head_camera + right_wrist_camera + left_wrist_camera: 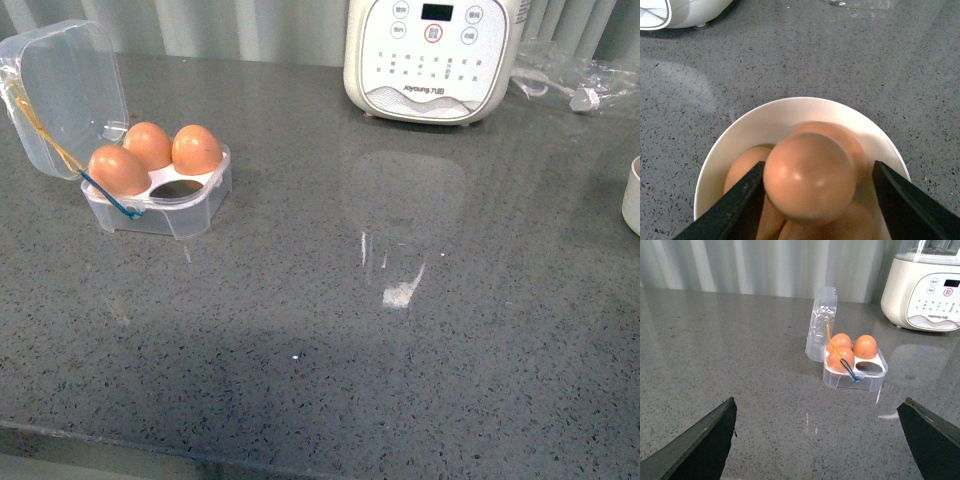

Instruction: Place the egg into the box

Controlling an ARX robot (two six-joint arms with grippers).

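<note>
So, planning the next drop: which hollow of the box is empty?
The near-right hollow of the box, in front of the rightmost egg; the other three each hold one.

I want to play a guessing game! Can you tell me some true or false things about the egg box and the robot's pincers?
1. The box has three eggs in it. True.
2. The box's lid is shut. False: it stands open.
3. Every hollow in the box is full. False: one hollow is empty.
4. The right pincer has an egg between its fingers, over a white bowl. True.
5. The left pincer is holding an egg. False: it is open wide with nothing in it.
</note>
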